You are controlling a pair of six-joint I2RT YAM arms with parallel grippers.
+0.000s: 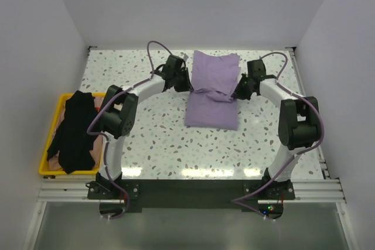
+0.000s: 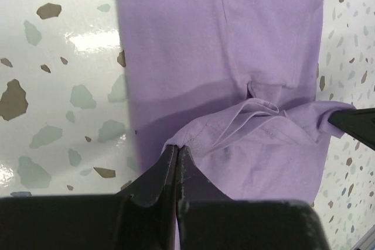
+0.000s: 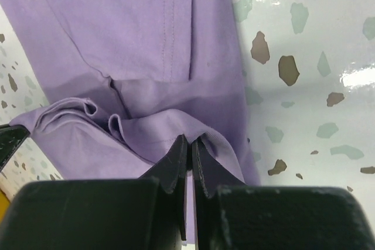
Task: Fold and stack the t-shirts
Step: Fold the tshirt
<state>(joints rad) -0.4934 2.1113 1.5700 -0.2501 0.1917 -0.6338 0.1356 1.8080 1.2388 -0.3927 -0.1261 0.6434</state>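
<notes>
While gripped, t-shirt [image 1: 212,109] between end effectors [image 1: 188,88] [image 1: 236,93].

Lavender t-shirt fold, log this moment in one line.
left gripper: shut on lavender t-shirt | right gripper: shut on lavender t-shirt | black t-shirt: draped over yellow crate

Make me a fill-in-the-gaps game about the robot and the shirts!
1. The left gripper and right gripper both pinch the lavender t-shirt, which lies on the ____.
2. The black t-shirt is draped over a crate coloured ____.
3. The crate stands on the robot's ____ side.
Missing words: table, yellow, left.
</notes>
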